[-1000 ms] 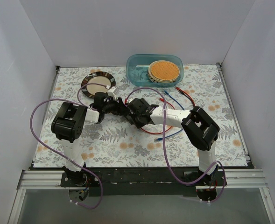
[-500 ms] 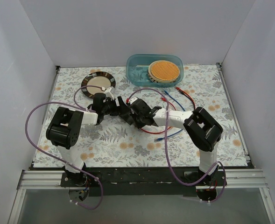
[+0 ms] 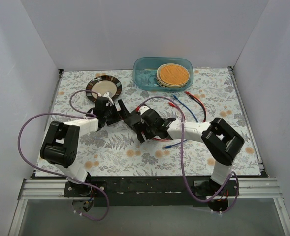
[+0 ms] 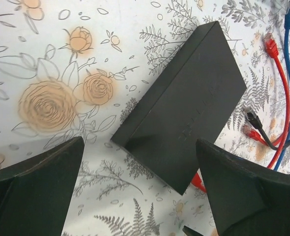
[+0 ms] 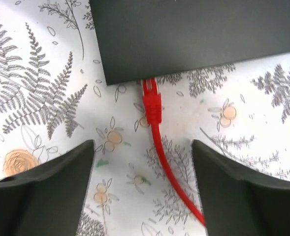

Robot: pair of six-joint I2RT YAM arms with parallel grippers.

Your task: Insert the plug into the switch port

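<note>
The switch is a flat dark grey box (image 4: 184, 108) lying at an angle on the flowered cloth. A red plug (image 5: 152, 102) on a red cable (image 5: 172, 177) points straight into the box's near side (image 5: 184, 39), its tip touching the edge. The port itself is hidden under that edge. My right gripper (image 5: 143, 147) is open just behind the plug. The cable runs between its fingers (image 5: 51, 191) without touching them. My left gripper (image 4: 140, 147) is open at the box's near corner, its fingers (image 4: 36, 191) wide and apart from the box. In the top view both grippers (image 3: 130, 120) meet mid-table around the box.
A round brown-rimmed plate (image 3: 104, 88) sits at the back left. A blue-green translucent tub (image 3: 149, 76) at the back holds an orange-brown disc (image 3: 173, 73). Loose red (image 3: 196, 101), blue (image 3: 184, 105) and black (image 4: 255, 123) cables lie right of the box.
Both grippers have opened. The right one has let go of the red plug and backed off slightly. The left one has released the box, and its arm has swung left.
</note>
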